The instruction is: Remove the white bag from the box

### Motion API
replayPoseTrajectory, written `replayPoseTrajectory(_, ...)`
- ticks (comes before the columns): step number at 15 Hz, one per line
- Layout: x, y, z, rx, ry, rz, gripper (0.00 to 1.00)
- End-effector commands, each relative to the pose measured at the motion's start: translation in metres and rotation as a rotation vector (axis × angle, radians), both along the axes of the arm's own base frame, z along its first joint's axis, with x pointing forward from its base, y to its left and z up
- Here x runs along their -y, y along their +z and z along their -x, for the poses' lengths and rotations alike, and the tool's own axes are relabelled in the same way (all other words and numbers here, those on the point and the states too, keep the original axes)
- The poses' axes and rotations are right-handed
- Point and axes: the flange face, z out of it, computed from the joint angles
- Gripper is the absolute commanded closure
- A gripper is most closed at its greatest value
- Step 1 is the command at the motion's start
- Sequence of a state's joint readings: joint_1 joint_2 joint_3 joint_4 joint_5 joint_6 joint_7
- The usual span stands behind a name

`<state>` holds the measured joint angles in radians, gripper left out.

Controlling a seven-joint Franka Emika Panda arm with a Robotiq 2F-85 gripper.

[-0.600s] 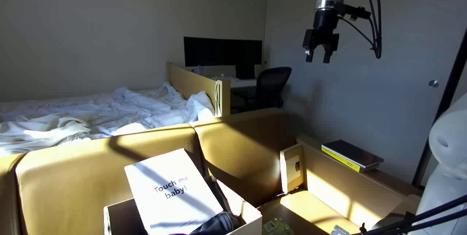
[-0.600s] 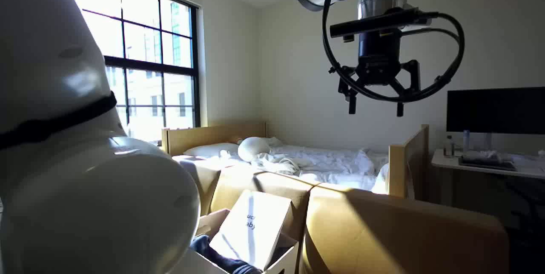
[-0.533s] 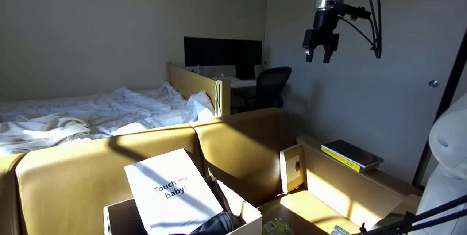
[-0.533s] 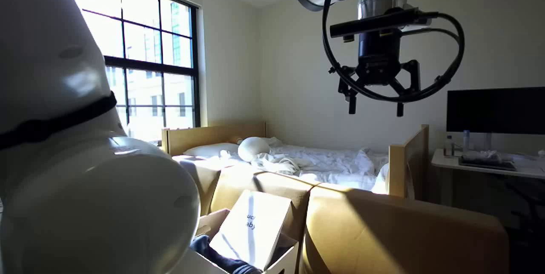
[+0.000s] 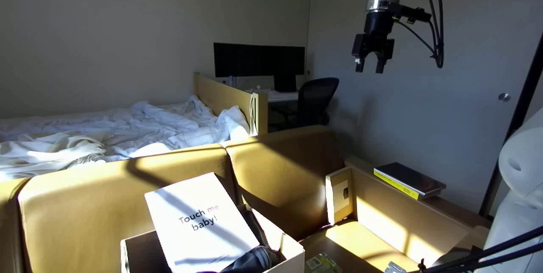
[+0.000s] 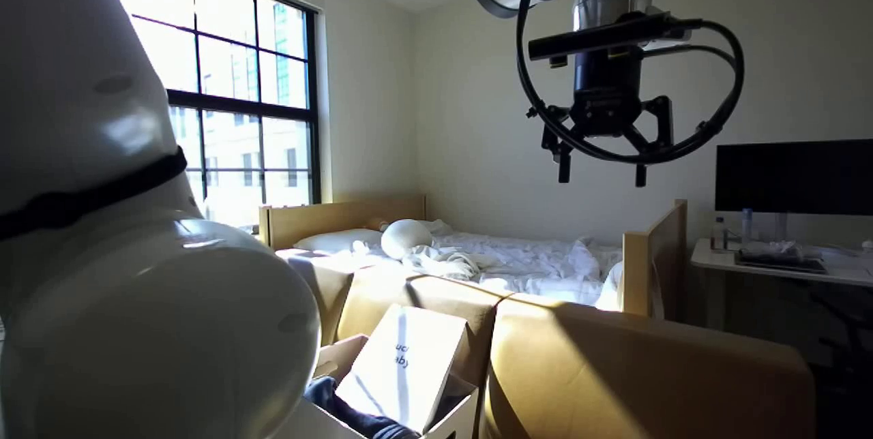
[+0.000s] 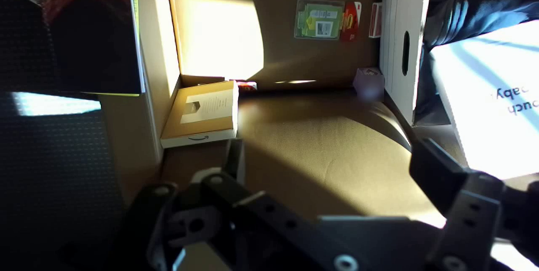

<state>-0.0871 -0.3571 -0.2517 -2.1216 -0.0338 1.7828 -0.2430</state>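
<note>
The white bag point(image 5: 203, 232) is a flat white rectangle with dark lettering "Touch me baby!". It leans tilted in the box point(image 5: 290, 254), its upper part rising above the rim. Both also show in an exterior view, the bag point(image 6: 412, 371) and the box point(image 6: 460, 418). Dark blue cloth point(image 6: 358, 415) lies in the box against the bag. In the wrist view the bag point(image 7: 488, 94) and the box point(image 7: 398, 43) are at the right. My gripper point(image 5: 370, 68) is open and empty, high above the sofa and well apart from the bag; it shows in an exterior view point(image 6: 603, 175) and in the wrist view point(image 7: 330, 157).
The box stands on a tan sofa point(image 5: 280, 171). A small yellow-and-white box point(image 7: 206, 109) leans in the sofa corner. A green package point(image 7: 322, 20) lies on the seat. A dark book point(image 5: 409, 179) lies on the armrest. A bed point(image 5: 144, 129) stands behind.
</note>
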Motion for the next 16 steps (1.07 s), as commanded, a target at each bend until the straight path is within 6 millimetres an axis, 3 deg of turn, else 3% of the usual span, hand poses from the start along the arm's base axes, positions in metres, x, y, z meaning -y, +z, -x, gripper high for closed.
replayPoseTrajectory(1,-0.026,0.0,-0.008,0.017,0.007,-0.003,0.0)
replayPoseTrajectory(4,-0.085,0.007,-0.02,0.057,0.154,-0.143,0.0)
replayPoseTrajectory(6,-0.14,0.008,-0.027,0.057,0.254,-0.186,0.0)
replayPoseTrajectory(8,-0.205,-0.004,-0.033,0.011,0.357,-0.188,0.0)
replayPoseTrajectory(11,-0.299,-0.041,-0.036,-0.098,0.495,-0.177,0.0)
replayPoseTrajectory(13,-0.351,-0.073,-0.033,-0.136,0.489,-0.132,0.0)
replayPoseTrajectory(15,-0.393,-0.112,-0.027,-0.138,0.502,-0.011,0.0)
replayPoseTrajectory(16,-0.401,-0.123,-0.024,-0.138,0.479,0.017,0.0)
